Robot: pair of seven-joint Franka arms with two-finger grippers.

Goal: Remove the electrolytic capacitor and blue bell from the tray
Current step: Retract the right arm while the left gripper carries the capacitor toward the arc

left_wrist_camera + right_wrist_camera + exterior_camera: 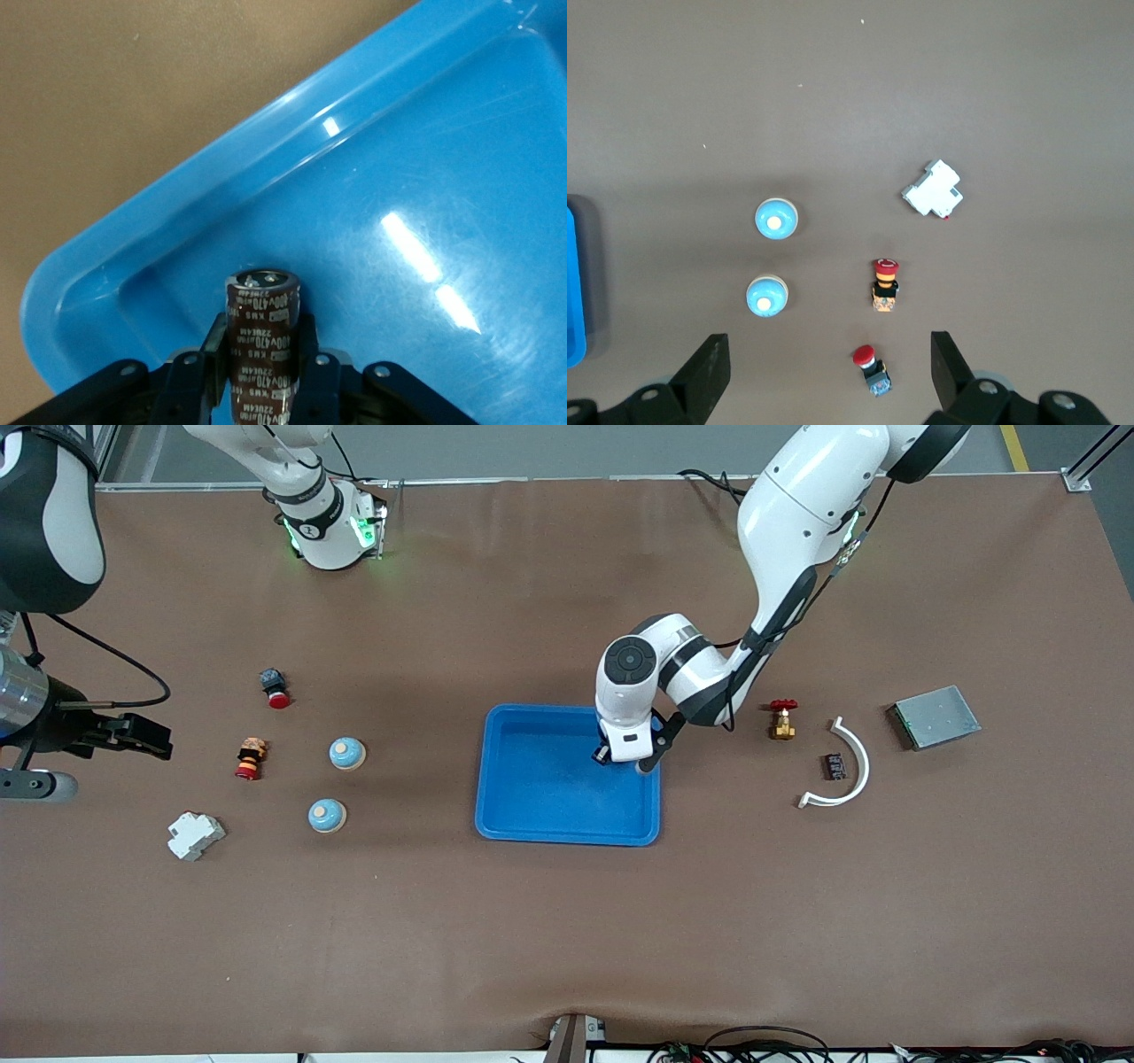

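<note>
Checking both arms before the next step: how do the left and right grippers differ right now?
The left gripper is shut on a capacitor; the right gripper is open and holds nothing. The left one is over the blue tray; the right one is over the brown table, near two blue bells. Both are black and two-fingered.

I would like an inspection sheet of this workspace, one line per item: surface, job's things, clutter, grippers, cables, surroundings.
Surface: brown table, a small notch at its edge nearest the front camera.
Job's things: blue tray mid-table; capacitor held over the tray; two blue bells toward the right arm's end.
Clutter: two red-capped push buttons, white breaker; toward the left arm's end, brass valve, white curved strip, small black part, grey plate.
Grippers: left gripper shut on the capacitor; right gripper open, moving above the buttons.
Cables: black leads at the table's near edge.
Surroundings: grey floor.
</note>
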